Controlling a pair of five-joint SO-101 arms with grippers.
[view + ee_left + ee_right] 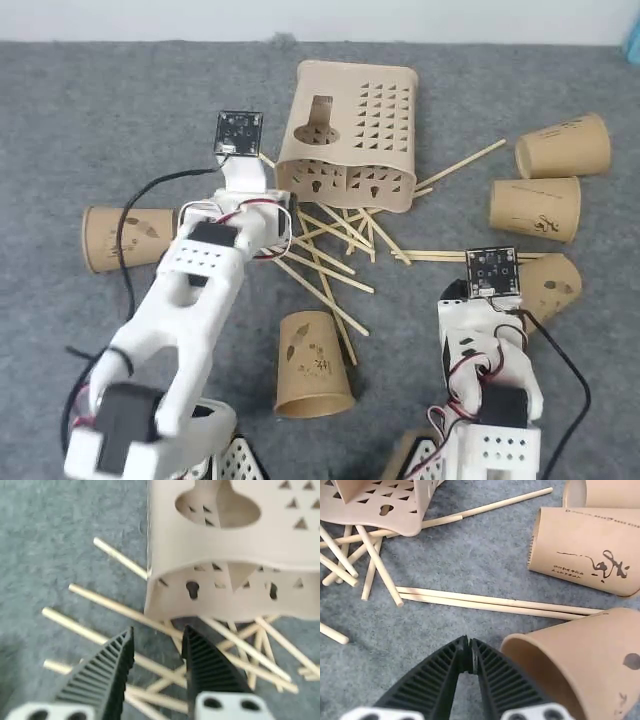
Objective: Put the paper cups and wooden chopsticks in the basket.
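chopsticks (100, 601) below l gripper (159, 630), narrowly parted; r gripper (469, 641) pinched together beside cup (590, 655)

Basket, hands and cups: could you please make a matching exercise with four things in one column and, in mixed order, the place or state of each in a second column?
Things:
1. basket
2. left hand
3. right hand
4. middle cup

Places or states:
A. shut, beside a tipped cup
B. open, above chopsticks
C. between the two arms
D. resting on chopsticks

Pairs: 1-D, 2-B, 3-A, 4-C
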